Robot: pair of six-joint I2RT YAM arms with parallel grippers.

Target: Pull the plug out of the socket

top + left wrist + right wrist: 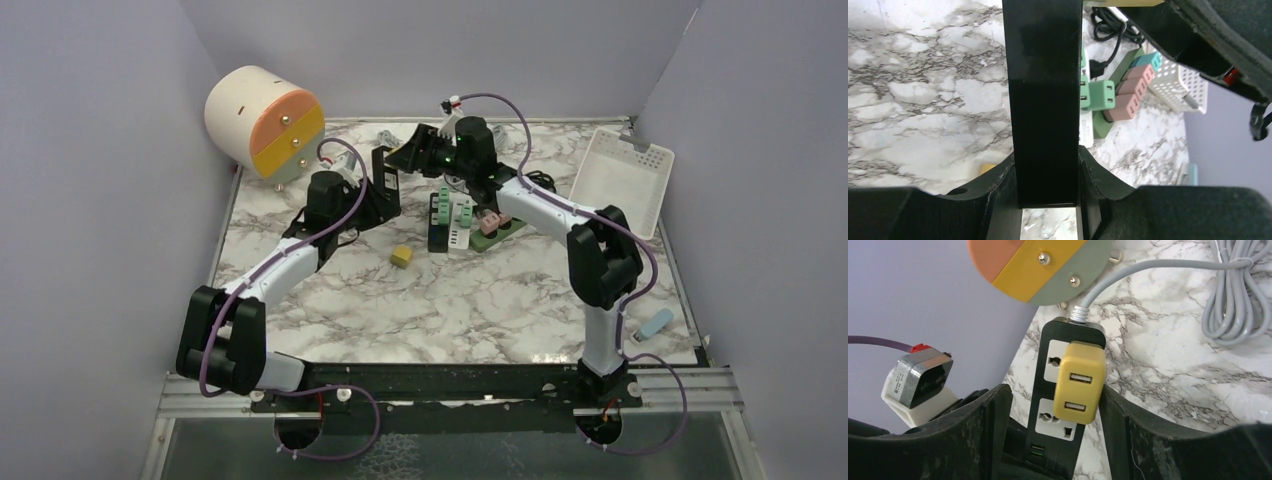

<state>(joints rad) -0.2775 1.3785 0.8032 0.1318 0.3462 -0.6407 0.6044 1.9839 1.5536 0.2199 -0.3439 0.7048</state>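
Two arms meet toward the far side of the marble desk [450, 310], not far from the round drawer chest [262, 122], and the job turns on how they face each other across one black power strip [1068, 329]. The left pincer [1047, 175] is closed on the strip, whose black bar fills the gap between its fingers, so it serves as the anchor. In the right wrist view the strip runs lengthwise away from the camera, and its grey cord [1148, 270] leaves the far end beside the chest. The yellow plug [1081, 382] sits on the strip's face about midway along, its long side parallel with the strip and its two USB slots turned to the camera. The right pincer [1054, 400] is spread wide and holds nothing. Its fingers stand one on each side of strip and plug together: the finger on the plug's side [1120, 425] is just beside or touching the plug's edge, the other [995, 425] stands apart from the strip. The right arm is thus the nearer to the plug, which lies dead ahead between its jaws. I judge the coming move calls for closing across the plug's short width and drawing straight back off the strip's face while the left holds firm
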